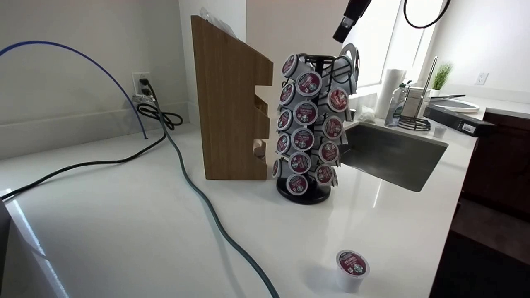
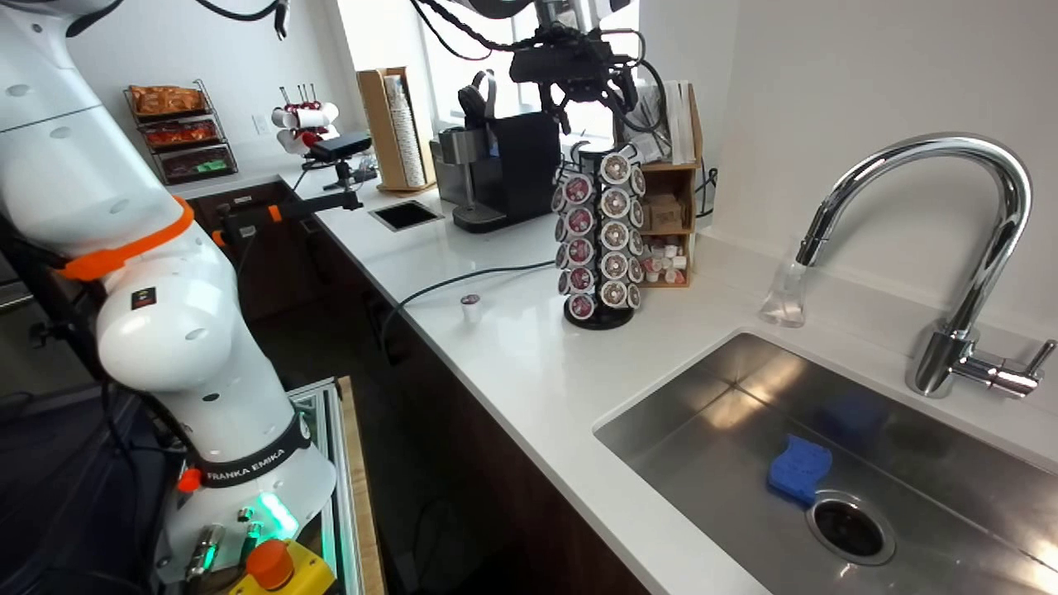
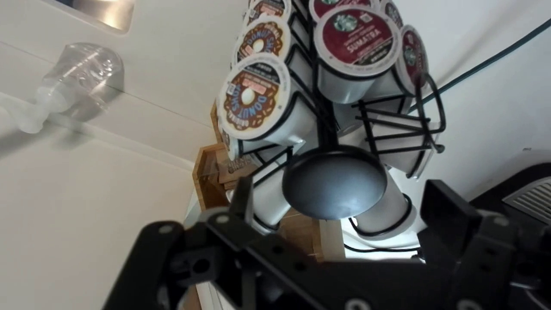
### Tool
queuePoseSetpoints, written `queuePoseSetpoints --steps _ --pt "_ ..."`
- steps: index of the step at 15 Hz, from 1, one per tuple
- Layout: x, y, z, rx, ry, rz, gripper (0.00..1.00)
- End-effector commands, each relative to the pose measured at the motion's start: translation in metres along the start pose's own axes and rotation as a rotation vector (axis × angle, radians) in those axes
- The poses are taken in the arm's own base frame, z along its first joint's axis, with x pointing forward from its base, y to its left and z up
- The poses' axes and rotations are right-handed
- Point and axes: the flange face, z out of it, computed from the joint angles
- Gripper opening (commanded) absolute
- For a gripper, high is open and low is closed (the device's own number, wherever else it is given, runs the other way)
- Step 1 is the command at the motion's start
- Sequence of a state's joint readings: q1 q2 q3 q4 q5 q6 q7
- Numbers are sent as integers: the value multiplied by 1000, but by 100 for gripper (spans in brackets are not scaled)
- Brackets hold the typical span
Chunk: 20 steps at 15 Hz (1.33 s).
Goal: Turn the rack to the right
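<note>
The rack is a tall black wire carousel on a round dark base, which shows in both exterior views [image 1: 304,199] [image 2: 598,321]. It stands upright and holds several coffee pods with reddish and brown lids. In the wrist view its round black top cap [image 3: 335,183] faces the camera. My gripper [image 3: 344,204] is open and holds nothing; its fingers appear on either side of the cap, apart from it. In an exterior view the gripper [image 2: 593,116] hangs just above the rack's top. In an exterior view only one dark part of the gripper [image 1: 347,27] shows.
A slanted wooden block [image 1: 232,107] stands close beside the rack. A loose pod [image 1: 352,271] stands on the counter. A sink [image 1: 389,153] lies on the rack's far side, with a faucet [image 2: 926,149]. A black coffee machine [image 2: 525,165] and a dark cable [image 1: 215,215] are nearby.
</note>
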State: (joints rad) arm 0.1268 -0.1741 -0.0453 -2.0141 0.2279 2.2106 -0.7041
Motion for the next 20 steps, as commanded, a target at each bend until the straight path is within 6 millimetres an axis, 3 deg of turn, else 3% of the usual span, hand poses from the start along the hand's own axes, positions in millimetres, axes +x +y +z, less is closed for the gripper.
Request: queuePoseSetpoints --steps 1,3,6,10,12,17,20 --pt "7 2 12 71 39 -69 100" --pt "7 3 16 96 47 -93 100" --pt "6 6 20 105 56 -113 82" --pt "4 11 25 116 60 -124 84" --pt "3 13 28 121 63 -130 80" --pt "3 17 35 134 79 -154 90" --pt "3 17 37 145 80 -160 87"
